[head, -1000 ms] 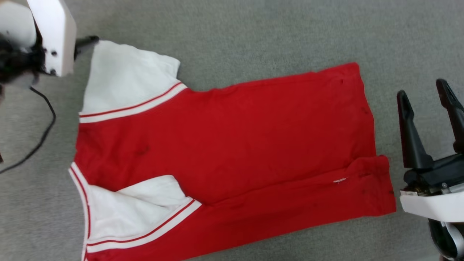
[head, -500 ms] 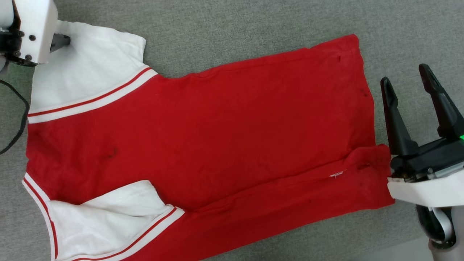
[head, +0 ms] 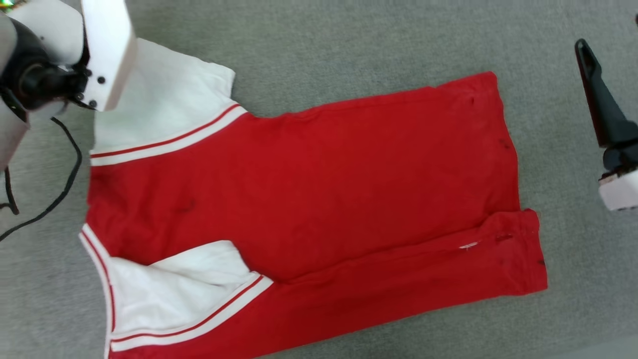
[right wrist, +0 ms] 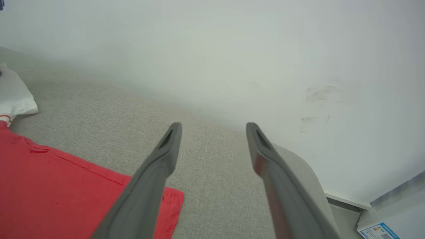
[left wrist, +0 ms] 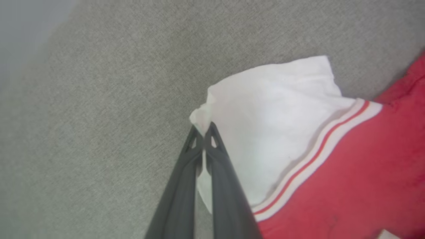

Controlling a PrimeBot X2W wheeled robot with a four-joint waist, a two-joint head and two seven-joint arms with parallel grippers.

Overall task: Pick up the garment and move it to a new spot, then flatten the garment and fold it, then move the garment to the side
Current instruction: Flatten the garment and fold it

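The shirt [head: 324,189] stretches lengthwise from the left fingers [left wrist: 219,159], clenched on its sleeve [left wrist: 272,109] corner, to the right fingers [right wrist: 161,159], spread beyond its hem.

In the head view, at ten o'clock, the left arm [head: 45,25] is wearing a flat white cover [head: 107,45] dotted with small dark screws [head: 101,80], and a round black joint [head: 35,82] is sitting beside it. A thin black cable [head: 79,162] is looping down from it. At three o'clock a white housing [head: 619,192] is carrying a black, tapering finger [head: 600,99]. The fingers of the left gripper [left wrist: 203,131] and right gripper [right wrist: 214,127] are showing dark grey, long and narrow, with slotted tips.
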